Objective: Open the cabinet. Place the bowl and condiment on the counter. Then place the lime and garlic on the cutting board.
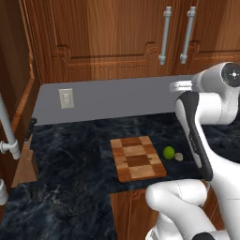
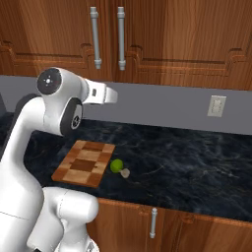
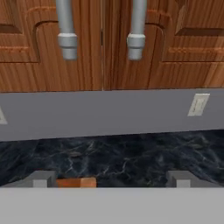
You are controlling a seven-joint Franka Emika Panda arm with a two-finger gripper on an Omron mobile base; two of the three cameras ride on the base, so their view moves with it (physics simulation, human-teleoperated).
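Note:
The reddish-brown wall cabinet [image 1: 108, 37] [image 2: 172, 34] [image 3: 103, 43] has both doors closed, its two grey bar handles [image 3: 65, 28] side by side. My gripper [image 3: 111, 179] is open with nothing between its fingers; it is raised above the counter [image 1: 70, 154] [image 2: 187, 162] and faces the wall below the handles. The checkered cutting board [image 1: 137, 158] [image 2: 84, 163] lies on the counter. The green lime [image 1: 168, 152] [image 2: 116, 165] rests just right of the board, with the small beige garlic [image 1: 179, 157] [image 2: 126, 173] beside it. The bowl and condiment are hidden.
A grey backsplash [image 2: 162, 106] with a wall outlet [image 1: 66, 98] [image 2: 217, 106] [image 3: 199, 105] runs under the cabinet. A grey bar handle of another cabinet door is at the far left. Low wooden cabinet fronts with a handle [image 2: 153, 222] sit below the counter edge.

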